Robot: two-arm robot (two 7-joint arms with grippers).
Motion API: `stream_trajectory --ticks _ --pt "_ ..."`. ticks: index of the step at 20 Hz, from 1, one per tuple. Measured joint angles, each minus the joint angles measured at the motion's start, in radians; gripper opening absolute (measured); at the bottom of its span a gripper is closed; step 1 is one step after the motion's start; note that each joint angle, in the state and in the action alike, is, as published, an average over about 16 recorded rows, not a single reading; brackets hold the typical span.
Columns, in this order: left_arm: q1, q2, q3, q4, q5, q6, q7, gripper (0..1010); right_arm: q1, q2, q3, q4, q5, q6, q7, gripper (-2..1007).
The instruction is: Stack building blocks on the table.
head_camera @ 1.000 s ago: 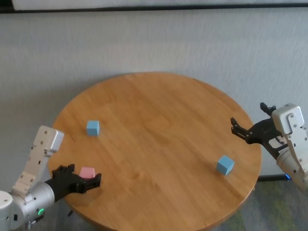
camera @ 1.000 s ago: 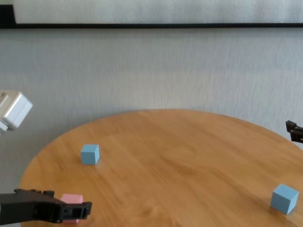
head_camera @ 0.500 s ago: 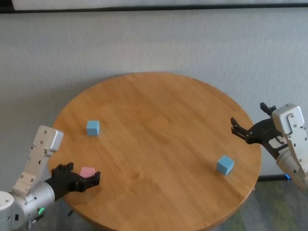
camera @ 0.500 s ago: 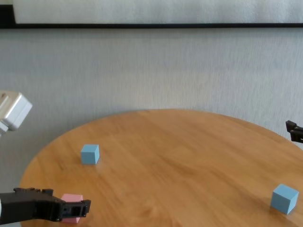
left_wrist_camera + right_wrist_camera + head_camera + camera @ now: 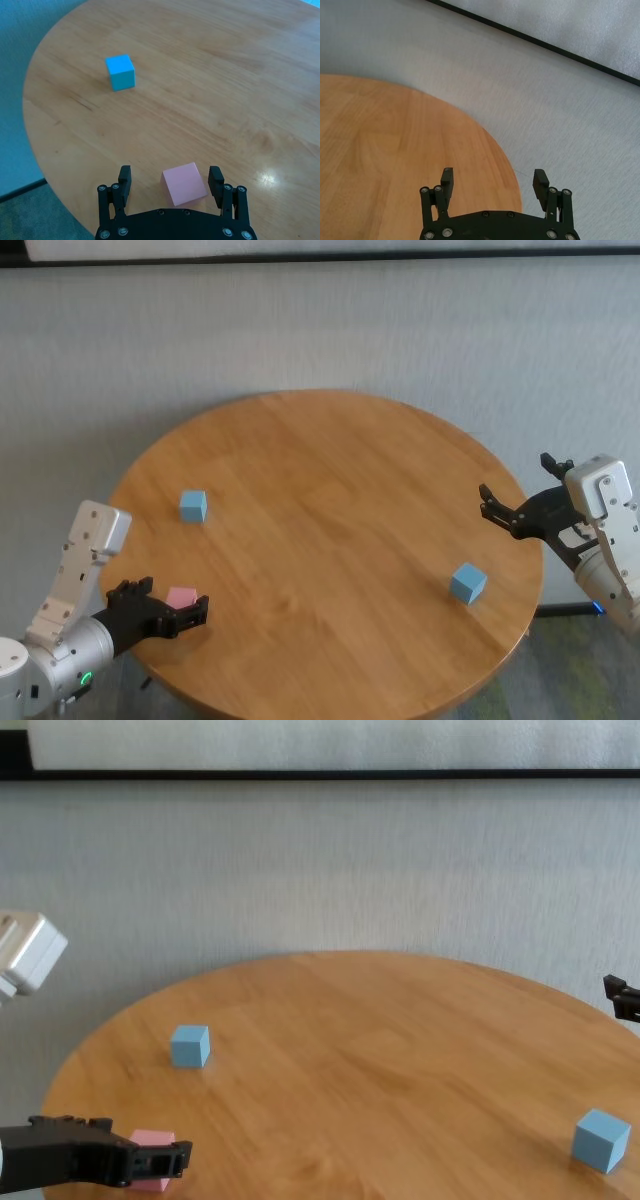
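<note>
The pink block (image 5: 184,183) sat at the worktop's (image 5: 330,500) seven o'clock, between the open left end effector's (image 5: 171,181) fingers. It looked light and rigid, best pinched on opposite flat faces.

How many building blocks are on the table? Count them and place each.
3. The pink block sits at the near left edge between the open left gripper's fingers. One blue block lies farther back on the left, the other blue block near the right edge.
</note>
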Motion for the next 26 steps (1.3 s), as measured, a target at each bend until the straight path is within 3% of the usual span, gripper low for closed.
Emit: stream_trajectory --ticks 10,20,26 --pt "0.000 0.002 0.001 -0.001 -0.002 0.000 0.000 864 0.000 0.000 0.000 0.000 0.000 0.000 0.000 1005" --pt "0.000 0.002 0.002 -0.002 -0.003 0.001 0.001 572 0.000 0.000 0.000 0.000 0.000 0.000 0.000 1005" --pt "0.000 0.003 0.002 -0.002 -0.004 0.001 0.001 447 0.000 0.000 0.000 0.000 0.000 0.000 0.000 1005"
